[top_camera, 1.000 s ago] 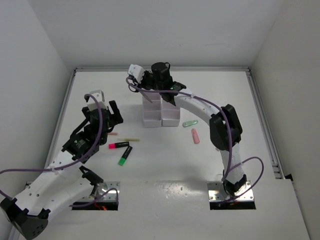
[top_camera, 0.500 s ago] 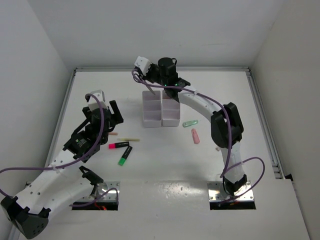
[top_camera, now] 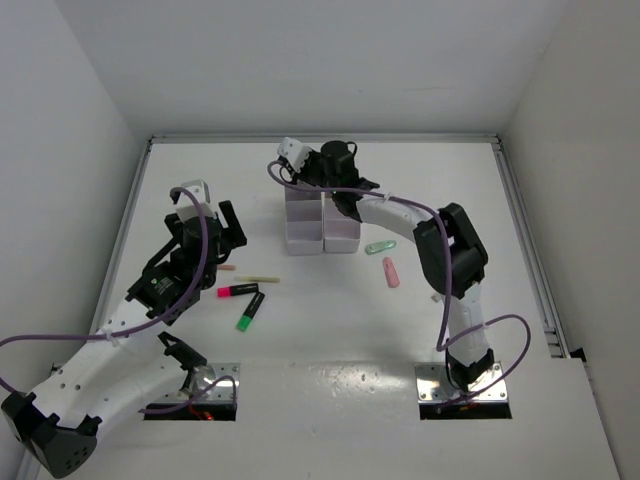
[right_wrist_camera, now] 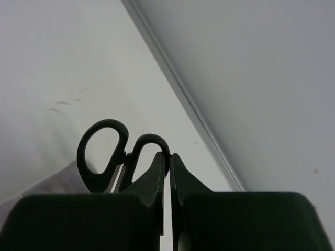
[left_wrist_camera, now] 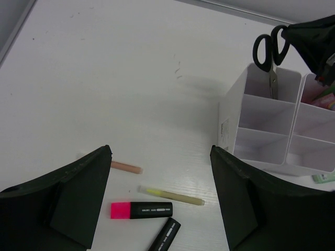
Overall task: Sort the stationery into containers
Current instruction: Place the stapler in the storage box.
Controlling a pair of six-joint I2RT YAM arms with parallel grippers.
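My right gripper (top_camera: 312, 180) is shut on one handle loop of the black-handled scissors (right_wrist_camera: 102, 151). The scissors (left_wrist_camera: 269, 49) stand blade-down in the far compartment of the left white box (left_wrist_camera: 261, 130). The right white box (left_wrist_camera: 314, 130) stands against it, with pink items in its far compartment. My left gripper (left_wrist_camera: 160, 151) is open and empty above a pink highlighter (left_wrist_camera: 141, 210), a yellow stick (left_wrist_camera: 171, 195), a pink stick (left_wrist_camera: 125, 167) and the black cap of a green highlighter (left_wrist_camera: 165, 236).
A green clip (top_camera: 379, 247) and a pink eraser (top_camera: 391, 272) lie right of the boxes (top_camera: 343, 235). The pink highlighter (top_camera: 237, 291) and green highlighter (top_camera: 248, 314) lie in front of the left box. White walls close in the table on three sides.
My right gripper has swung to the right and come down with the scissors, whose blades now stand more upright in the left box. The left arm has not moved.
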